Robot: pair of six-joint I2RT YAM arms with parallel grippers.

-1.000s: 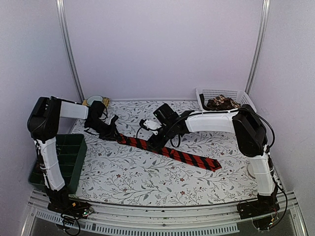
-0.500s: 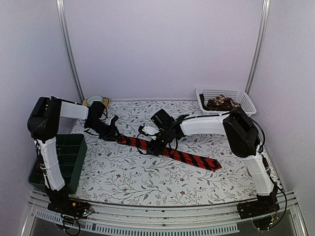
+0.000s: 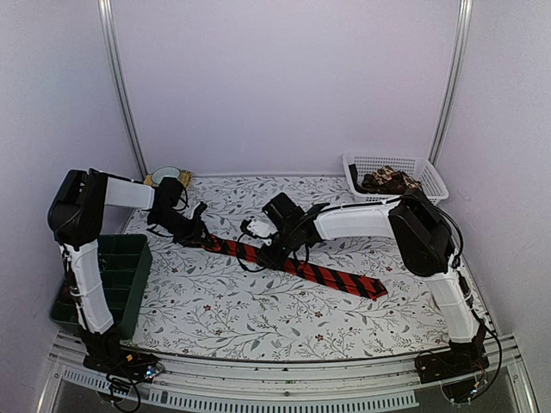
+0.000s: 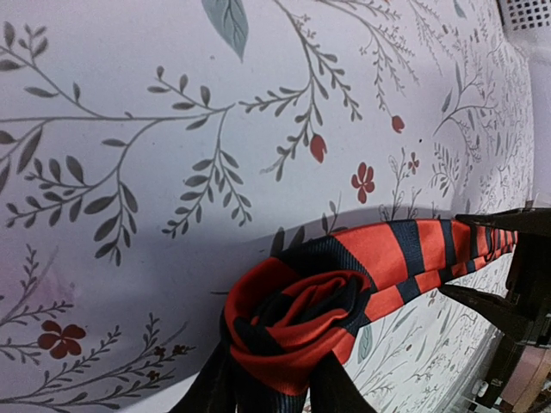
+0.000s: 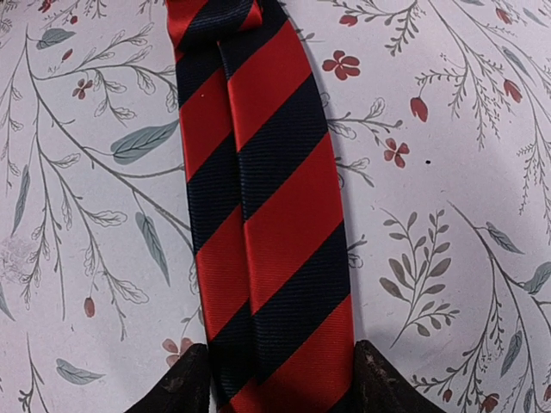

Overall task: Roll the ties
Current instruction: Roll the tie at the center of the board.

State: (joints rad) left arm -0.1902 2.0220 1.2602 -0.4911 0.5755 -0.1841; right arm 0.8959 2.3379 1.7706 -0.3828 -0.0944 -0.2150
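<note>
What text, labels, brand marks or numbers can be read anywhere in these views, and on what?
None: no readable text in any view.
Red-and-black striped fabric necktie: stripes only, no label showing.
Floral-printed table cover: leaves and flowers, no lettering.
White plastic mesh basket and dark green plastic compartment tray: no markings visible.
Anything on the arm bases is too small to read.

A lab test booth — bare white panels (image 3: pixel 284 77), metal corner posts (image 3: pixel 120 95) (floral cloth (image 3: pixel 258 305) over the bench (image 3: pixel 284 368)).
</note>
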